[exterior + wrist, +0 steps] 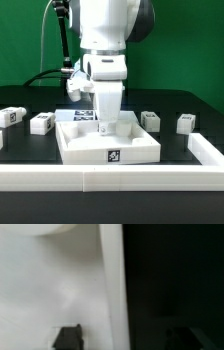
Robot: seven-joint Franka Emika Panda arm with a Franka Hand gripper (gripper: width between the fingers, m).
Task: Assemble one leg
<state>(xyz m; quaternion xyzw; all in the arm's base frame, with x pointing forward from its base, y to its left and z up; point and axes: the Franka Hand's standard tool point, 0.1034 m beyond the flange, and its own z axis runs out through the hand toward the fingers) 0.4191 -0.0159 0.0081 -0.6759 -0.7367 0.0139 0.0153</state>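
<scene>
White tray rim [112, 291] lies between the gripper's [124, 335] wide, empty jaws, visible only from the wrist.

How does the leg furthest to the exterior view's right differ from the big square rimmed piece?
The square piece is far larger than the leg. The square piece is wide, low and rimmed; the leg is a compact block. The square piece lies under the arm; the leg sits clear of it. Both are white with a black-and-white tag.
</scene>
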